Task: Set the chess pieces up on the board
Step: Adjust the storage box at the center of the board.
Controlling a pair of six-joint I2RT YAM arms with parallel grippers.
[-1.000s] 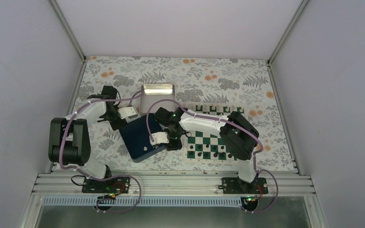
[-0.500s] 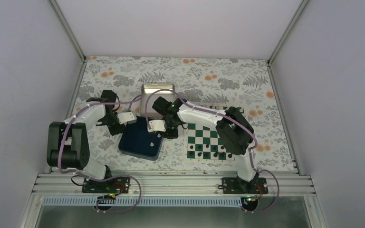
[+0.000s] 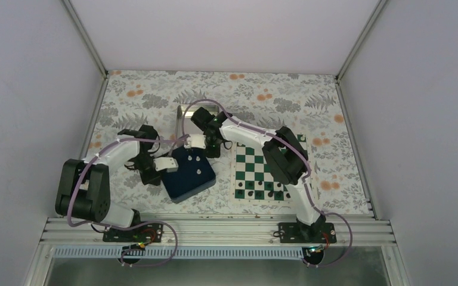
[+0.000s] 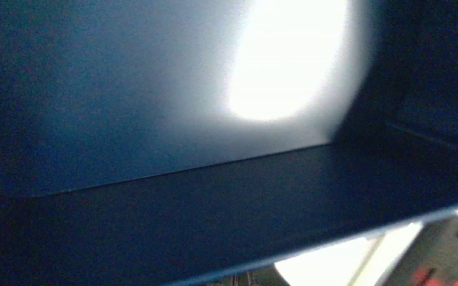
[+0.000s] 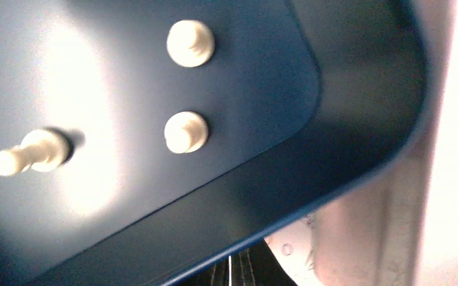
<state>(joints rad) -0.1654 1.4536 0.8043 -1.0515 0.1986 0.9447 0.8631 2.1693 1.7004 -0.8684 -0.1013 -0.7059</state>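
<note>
A dark blue tray (image 3: 186,177) lies left of the green and white board (image 3: 263,169). My left gripper (image 3: 164,166) is shut on the tray's left wall, and that wall (image 4: 214,226) fills the left wrist view. At the tray's far corner my right gripper (image 3: 204,149) is shut on its rim (image 5: 310,196). Three pale chess pieces (image 5: 190,43) (image 5: 185,131) (image 5: 33,152) rest on the tray floor, all of them standing upright. All of them show from above as white dots (image 3: 192,159).
A shiny metal tin (image 3: 184,113) stands just behind the right gripper, partly hidden by that arm. Small black figures (image 3: 261,189) stand on the board's near rows. The floral tablecloth (image 3: 131,95) spreads to the far and left walls.
The tray has turned and shifted between the two grippers. The right gripper has moved back toward the tin, and the left gripper has come nearer along the tray's edge.
</note>
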